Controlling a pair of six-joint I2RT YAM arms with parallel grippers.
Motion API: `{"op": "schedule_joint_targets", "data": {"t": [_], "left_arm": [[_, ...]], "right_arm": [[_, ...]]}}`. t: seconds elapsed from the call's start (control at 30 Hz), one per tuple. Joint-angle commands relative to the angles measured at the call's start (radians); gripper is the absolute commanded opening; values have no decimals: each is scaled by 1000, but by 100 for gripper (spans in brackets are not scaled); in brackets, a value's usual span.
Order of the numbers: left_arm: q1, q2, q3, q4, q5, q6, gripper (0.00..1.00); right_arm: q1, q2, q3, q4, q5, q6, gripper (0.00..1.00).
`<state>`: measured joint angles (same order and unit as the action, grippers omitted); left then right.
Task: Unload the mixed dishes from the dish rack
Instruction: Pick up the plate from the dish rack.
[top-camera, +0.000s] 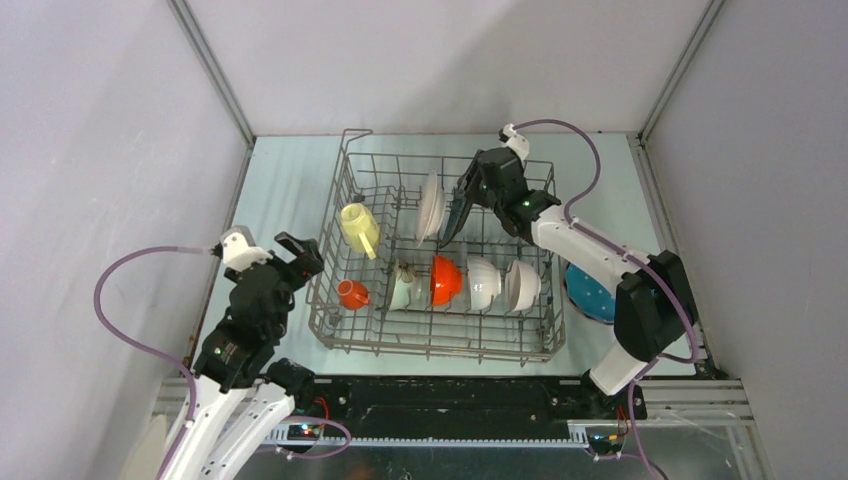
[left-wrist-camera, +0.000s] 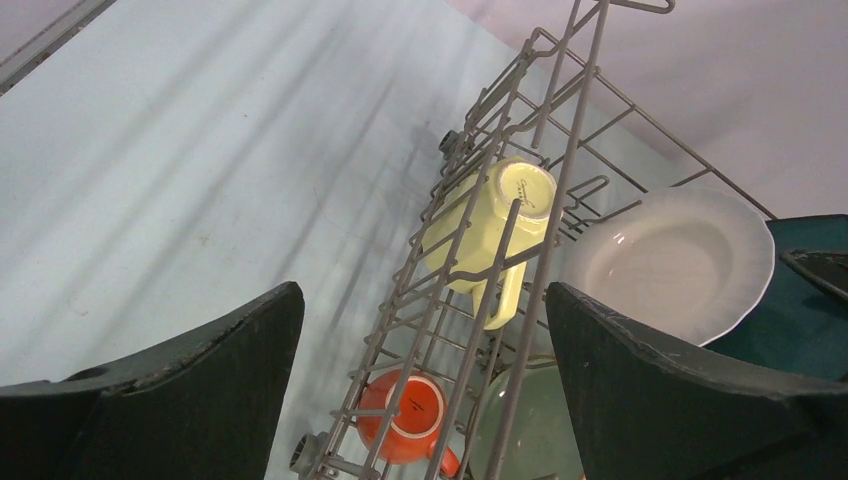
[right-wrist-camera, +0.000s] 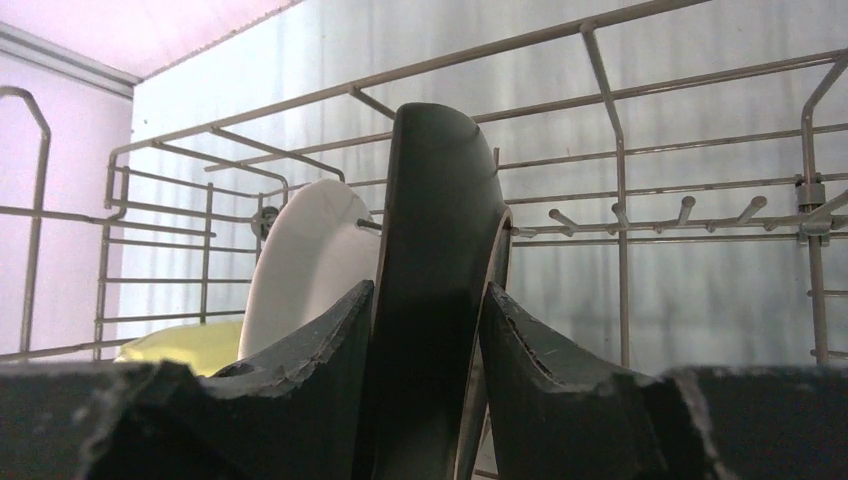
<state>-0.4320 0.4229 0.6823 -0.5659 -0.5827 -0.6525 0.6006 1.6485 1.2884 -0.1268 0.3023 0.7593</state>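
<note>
My right gripper (right-wrist-camera: 428, 300) is clamped on the rim of the black plate (right-wrist-camera: 440, 200) — upright in the dish rack (top-camera: 436, 351), just beside a white plate (right-wrist-camera: 300, 250). My left gripper (left-wrist-camera: 422, 295) gapes wide, empty, at the rack's left wall near the pale yellow cup (left-wrist-camera: 480, 230).

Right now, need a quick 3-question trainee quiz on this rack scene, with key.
1. True or false: the left gripper is holding the yellow cup.
2. Which dish sits between the fingers of the right gripper? A) white plate B) black plate C) orange bowl
3. Fill in: the blue plate lies ___ the dish rack (inside/outside).

Key:
1. False. Its fingers are open, beside the rack's left side.
2. B. The black plate stands on edge in the back row.
3. Outside, to the rack's right.
</note>
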Motion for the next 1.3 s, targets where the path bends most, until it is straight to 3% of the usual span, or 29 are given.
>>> {"op": "schedule_joint_targets", "data": {"t": [0.0, 0.4, 0.7, 0.8, 0.97, 1.1, 1.27], "left_arm": [[-4, -14, -9, 6, -30, -16, 98], [-4, -22, -10, 1, -31, -24, 98], [-4, -18, -10, 1, -33, -23, 98], [-4, -13, -3, -10, -44, -25, 98], [-4, -15, -6, -7, -56, -26, 98], [-4, -1, -6, -2, -55, -22, 98], [-4, 12, -1, -5, -58, -18, 98]], "right_arm": [[-27, -140, 19, 204, -47, 50, 0], [-134, -229, -138, 397, -314, 204, 0], [-167, -268, -167, 432, -375, 189, 0], [-171, -258, -138, 332, -395, 104, 0], [-171, -212, -102, 10, -369, -105, 6], [-167, -188, -87, -119, -320, -169, 15], [-161, -192, -77, -144, -328, -183, 39]]}}
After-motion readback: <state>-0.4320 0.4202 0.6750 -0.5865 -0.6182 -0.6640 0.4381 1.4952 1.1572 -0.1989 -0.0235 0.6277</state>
